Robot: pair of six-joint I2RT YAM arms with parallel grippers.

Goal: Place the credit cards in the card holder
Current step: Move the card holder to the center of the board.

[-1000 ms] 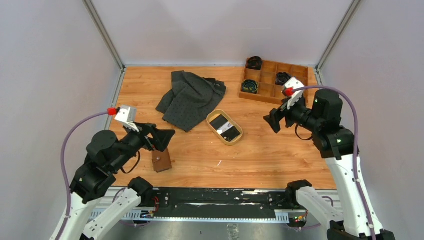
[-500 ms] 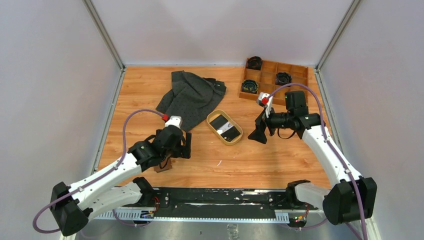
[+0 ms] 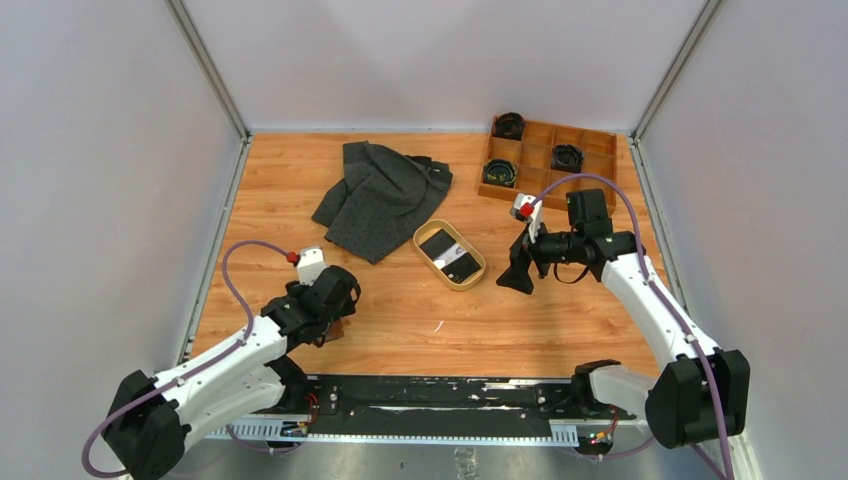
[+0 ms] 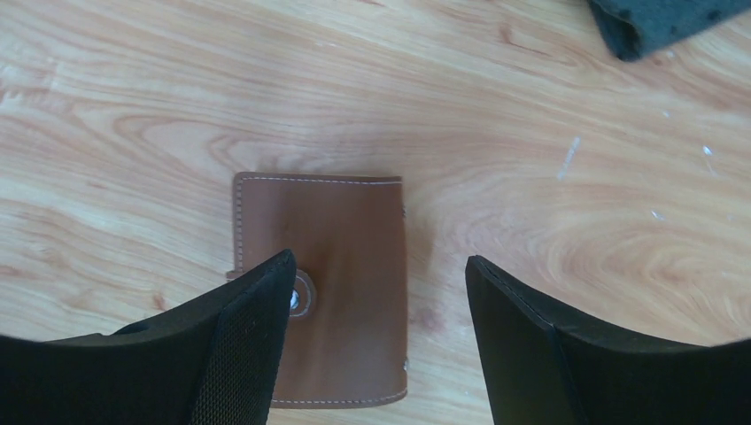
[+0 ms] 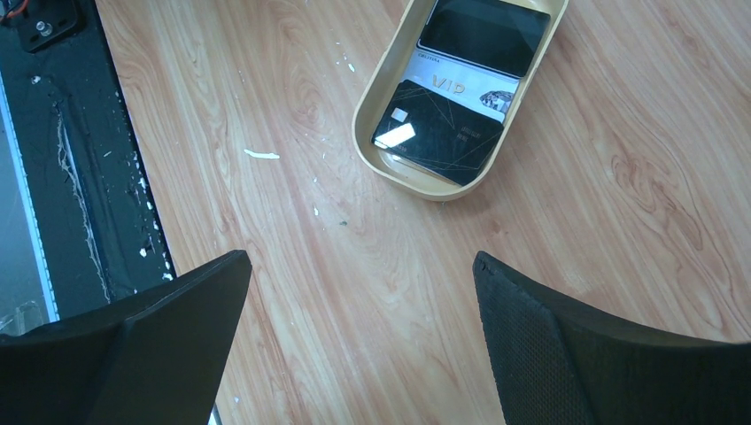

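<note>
**Status: Nothing Grasped**

Left wrist: the left gripper [image 4: 379, 270] is released, its fingers spread above the closed card holder [image 4: 341, 257], which lies flat on the table [image 4: 576, 133].

Right wrist: the right gripper [image 5: 360, 266] is released and empty. The credit cards [image 5: 438, 133] lie overlapping in the oval tray [image 5: 438, 191].

Top: the oval tray sits mid-table, the card holder near-left.

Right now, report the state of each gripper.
Left gripper: open, empty, over the card holder.
Right gripper: open, empty, facing the tray that holds the credit cards.
</note>
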